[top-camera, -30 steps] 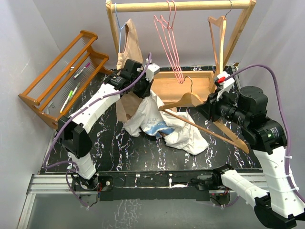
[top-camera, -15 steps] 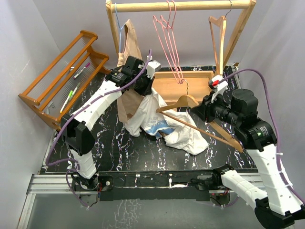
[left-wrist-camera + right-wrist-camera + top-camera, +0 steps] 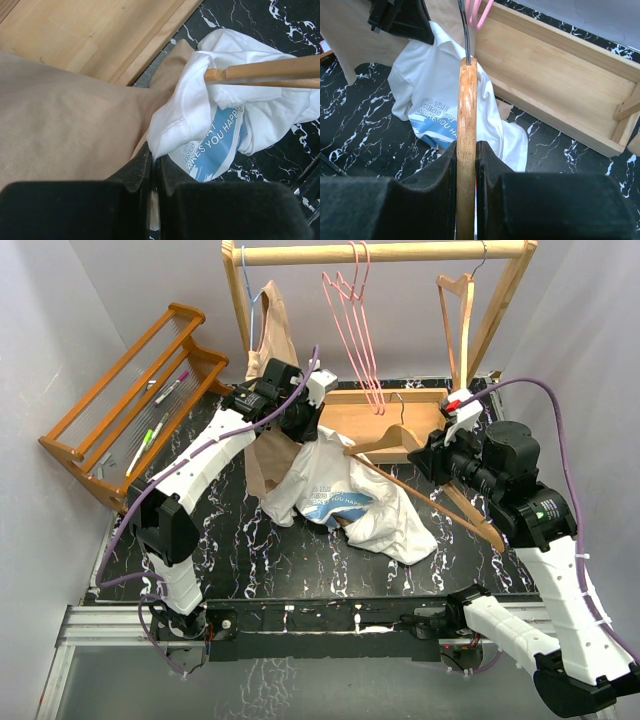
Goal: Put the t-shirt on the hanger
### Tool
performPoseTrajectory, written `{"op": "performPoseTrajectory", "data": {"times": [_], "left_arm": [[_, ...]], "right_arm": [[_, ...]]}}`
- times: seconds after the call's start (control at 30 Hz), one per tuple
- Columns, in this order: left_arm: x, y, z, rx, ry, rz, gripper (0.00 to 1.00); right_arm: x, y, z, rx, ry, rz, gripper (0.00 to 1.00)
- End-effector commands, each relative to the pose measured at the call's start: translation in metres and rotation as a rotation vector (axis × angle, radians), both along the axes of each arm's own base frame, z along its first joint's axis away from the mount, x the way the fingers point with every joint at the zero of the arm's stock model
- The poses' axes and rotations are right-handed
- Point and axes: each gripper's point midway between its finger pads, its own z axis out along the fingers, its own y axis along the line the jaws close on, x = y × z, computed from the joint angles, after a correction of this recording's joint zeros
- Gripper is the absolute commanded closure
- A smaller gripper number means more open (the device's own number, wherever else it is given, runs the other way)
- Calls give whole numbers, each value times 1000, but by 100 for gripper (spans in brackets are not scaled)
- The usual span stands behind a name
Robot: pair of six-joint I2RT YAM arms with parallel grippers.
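The white t-shirt (image 3: 340, 495) with a blue print lies crumpled on the black marbled table. My left gripper (image 3: 308, 430) is shut on its edge near the collar and holds that part raised; this shows in the left wrist view, gripper (image 3: 153, 160), t-shirt (image 3: 200, 115). My right gripper (image 3: 432, 455) is shut on a light-wood hanger (image 3: 400, 443) and holds it above the shirt. The hanger's arm end (image 3: 265, 72) sits at the collar opening. In the right wrist view the gripper (image 3: 466, 147) clamps the wood hanger (image 3: 466, 100) over the shirt (image 3: 427, 85). Thin pink hangers (image 3: 355, 330) hang on the rail.
A beige garment (image 3: 270, 340) hangs at the rail's left and drapes beside the left gripper (image 3: 60, 120). The rack's wooden base (image 3: 350, 420) is behind the shirt. Another wood hanger (image 3: 458, 300) hangs at the right. An orange slatted rack (image 3: 130, 390) with pens stands at far left.
My right gripper has moved the wood hanger slightly down and sideways, keeping its arm end to the shirt's collar. My left gripper still holds the shirt's edge.
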Motion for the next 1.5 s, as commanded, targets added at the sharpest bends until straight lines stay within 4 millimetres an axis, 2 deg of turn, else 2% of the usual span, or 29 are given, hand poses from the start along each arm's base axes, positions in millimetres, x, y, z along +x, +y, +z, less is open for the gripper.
{"op": "performPoseTrajectory", "data": {"times": [0.0,0.2,0.37,0.53,0.87,1.03,1.2,1.47], "left_arm": [[-4,4,8,-4,-18,-11,100],[-3,3,2,4,-14,-18,100],[-5,2,-1,3,-3,-27,100],[-13,-1,-2,-12,32,-58,100],[-18,-6,-1,-24,52,-90,100],[-24,-7,4,-29,63,-114,100],[-38,-3,10,-27,76,-144,100],[-62,8,32,-2,63,-202,100]], "right_arm": [[6,-6,52,22,-171,-33,92],[2,-9,58,13,-178,-33,92],[4,-10,54,2,-176,-38,92],[6,-2,47,15,-165,-3,92],[-4,16,47,38,-198,121,92],[-4,15,47,32,-241,124,92],[-2,13,39,12,-270,117,92],[-6,16,32,-5,-336,163,92]]}}
